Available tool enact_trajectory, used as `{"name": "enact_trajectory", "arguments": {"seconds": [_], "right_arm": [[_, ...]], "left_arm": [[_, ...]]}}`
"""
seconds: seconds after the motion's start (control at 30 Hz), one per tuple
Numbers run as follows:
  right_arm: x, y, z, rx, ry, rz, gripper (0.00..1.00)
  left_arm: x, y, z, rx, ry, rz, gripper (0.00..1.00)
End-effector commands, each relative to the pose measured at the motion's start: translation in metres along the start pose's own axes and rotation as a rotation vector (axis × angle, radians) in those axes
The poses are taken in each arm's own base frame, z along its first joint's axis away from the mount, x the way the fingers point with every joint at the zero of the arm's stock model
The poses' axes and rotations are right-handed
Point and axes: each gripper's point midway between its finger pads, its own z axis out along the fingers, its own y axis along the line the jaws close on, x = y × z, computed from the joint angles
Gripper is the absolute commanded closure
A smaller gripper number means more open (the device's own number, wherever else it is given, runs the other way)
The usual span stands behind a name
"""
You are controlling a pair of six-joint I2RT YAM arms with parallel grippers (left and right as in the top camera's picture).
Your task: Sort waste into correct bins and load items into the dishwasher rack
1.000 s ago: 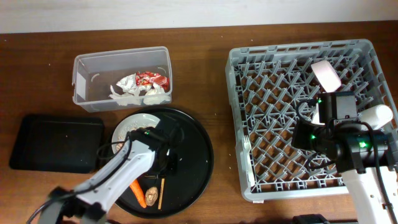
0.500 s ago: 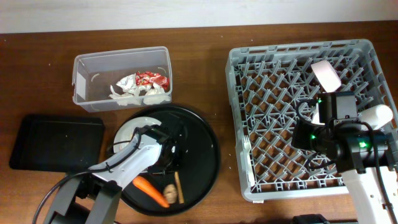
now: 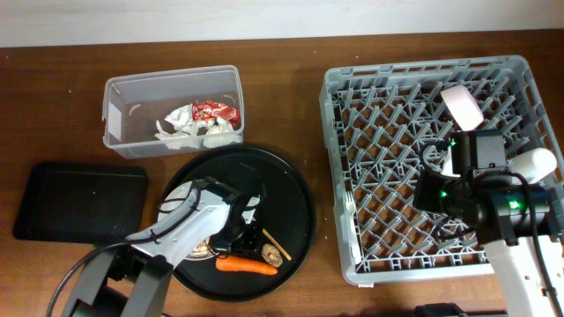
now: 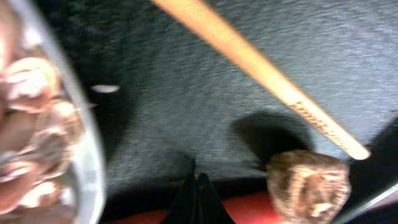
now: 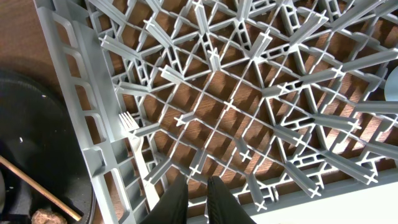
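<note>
Over round black tray — left fingers pressed together, empty; right fingers over dishwasher rack — slightly parted, empty.

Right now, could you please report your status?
Left hand shut, empty, over round black tray. Right hand slightly open over grey plastic rack. Orange carrot unsorted on tray.

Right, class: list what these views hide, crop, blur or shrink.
- Overhead: left arm covers much of the wide bowl; contents unclear.
- Overhead: right arm hides part of the rack floor.
- Left wrist: carrot cut by the bottom edge; food at left blurred.
- Overhead: fork too small.
</note>
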Motion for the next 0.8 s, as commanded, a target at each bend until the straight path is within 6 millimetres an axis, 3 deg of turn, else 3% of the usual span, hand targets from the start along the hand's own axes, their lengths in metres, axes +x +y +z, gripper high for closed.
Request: {"name": "enact_trajectory", "arguments": {"seconds": [0.0,0.07,0.2,0.23,0.27,0.4,0.53,0.7,0.77], "right_arm": [[-0.003,0.002,-0.005,-0.019,-0.012,-0.002,0.84],[-0.003,0.002,-0.005,-0.019,-0.011,-0.002,0.84],[-0.004,0.002,-0.005,-0.019,-0.012,-0.002,0.85],[-0.003,0.002,-0.005,-0.019,-0.012,-0.002,0.85],[-0.003,0.002,-0.005,-0.019,-0.011,-0.002,0.85],[-0.003,0.002,-0.005,-0.017,-0.008,-0.002,0.85],[-0.003,0.002,-0.005,-0.017,-0.008,-0.002,0.87],[-0.002,0.002,-0.005,-0.017,-0.008,-0.002,0.88],[-0.003,0.002,-0.005,-0.017,-0.008,-0.002,0.88]], "left_arm": [[-0.029,0.004,-0.027,-0.088,-0.100,0.052,0.89],[-0.044,0.006,-0.039,-0.127,-0.152,0.056,0.87],[-0.053,0.011,-0.046,-0.162,-0.185,0.053,0.85],[-0.054,0.013,-0.047,-0.177,-0.194,0.051,0.67],[-0.056,0.012,-0.047,-0.175,-0.200,0.052,0.64],[-0.055,0.014,-0.042,-0.179,-0.183,0.050,0.64],[-0.051,-0.007,-0.033,-0.058,-0.142,0.054,0.70],[-0.046,-0.002,-0.022,-0.070,-0.102,0.046,0.70],[-0.046,-0.001,-0.020,-0.076,-0.094,0.045,0.80]]}}
